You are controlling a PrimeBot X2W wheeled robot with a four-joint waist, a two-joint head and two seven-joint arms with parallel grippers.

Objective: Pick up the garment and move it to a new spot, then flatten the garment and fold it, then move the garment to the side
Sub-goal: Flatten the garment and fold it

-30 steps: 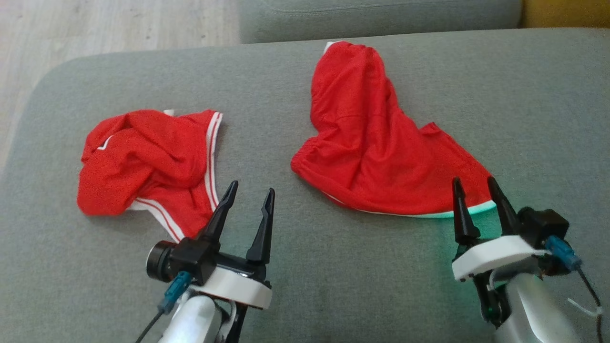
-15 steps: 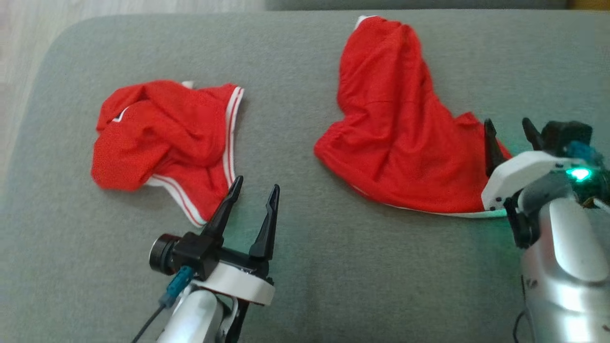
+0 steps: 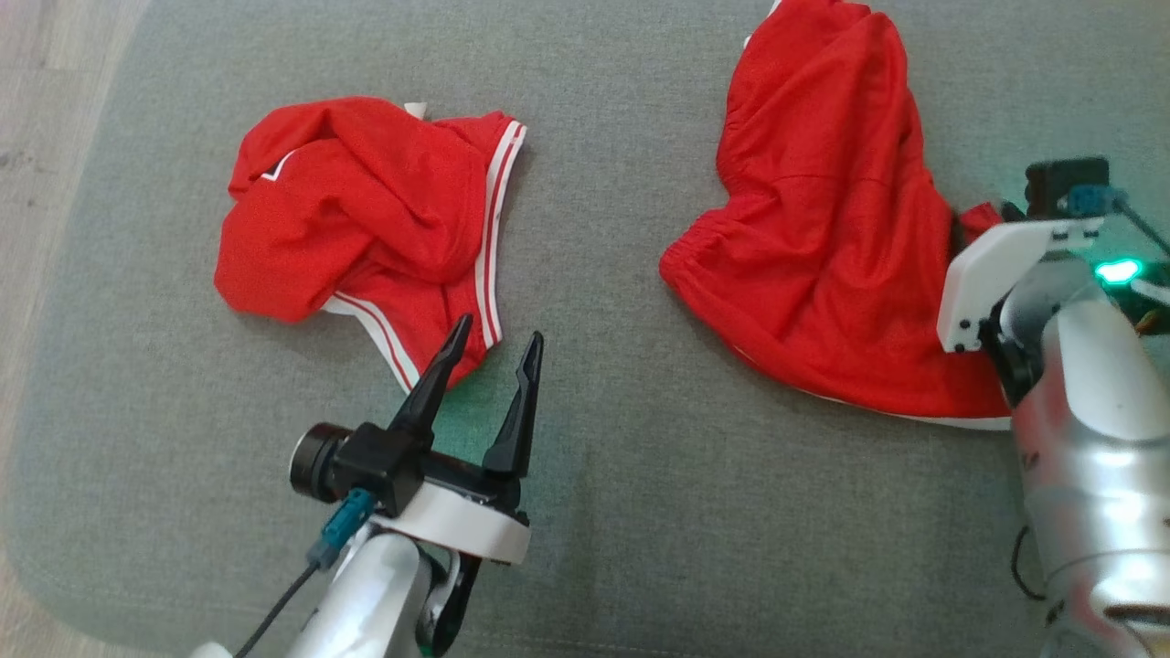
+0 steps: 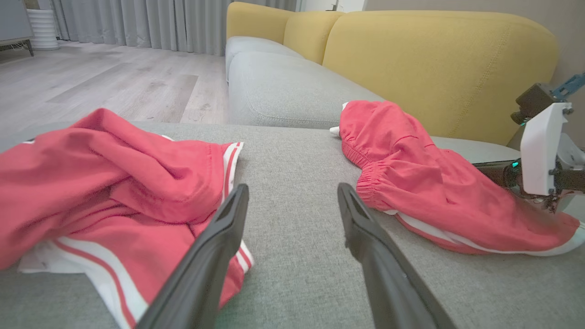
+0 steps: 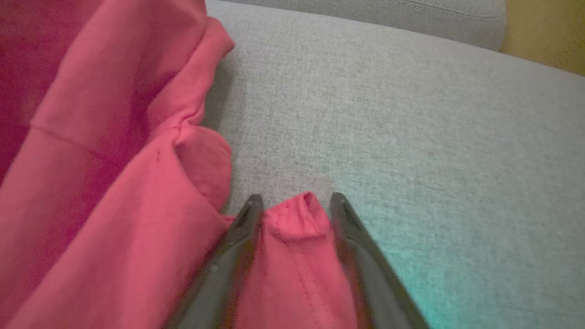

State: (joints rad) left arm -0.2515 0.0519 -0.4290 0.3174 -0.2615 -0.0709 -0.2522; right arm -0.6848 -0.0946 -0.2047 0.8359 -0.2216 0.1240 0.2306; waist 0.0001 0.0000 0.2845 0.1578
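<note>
Right end effector (image 5: 296,198) has gone forward since a second ago and is now at the right edge of the garment (image 3: 823,228). The head has turned too, so both red things sit more to the right in the head view. Its two fingers (image 5: 233,256) are apart, not pressed together. A small red fold of the garment pokes up between them and touches both, but I cannot tell if they squeeze it. From the head, a white plate hides these fingers, and a green light (image 3: 1117,270) glows on the wrist. The garment lies crumpled on the far right part of the gray sofa (image 3: 622,475). Its stretchy band points to the middle, and a white hem runs along its near edge. The left end effector (image 3: 500,329) is over the near part of the sofa with its fingers spread wide and nothing between them. One fingertip is just beside the near corner of the striped garment (image 3: 356,210). That one lies bunched up on the left, well apart from the garment. A wood floor (image 3: 46,91) is past the sofa's left edge. The left wrist view shows a yellow back (image 4: 434,59) behind the sofa.
</note>
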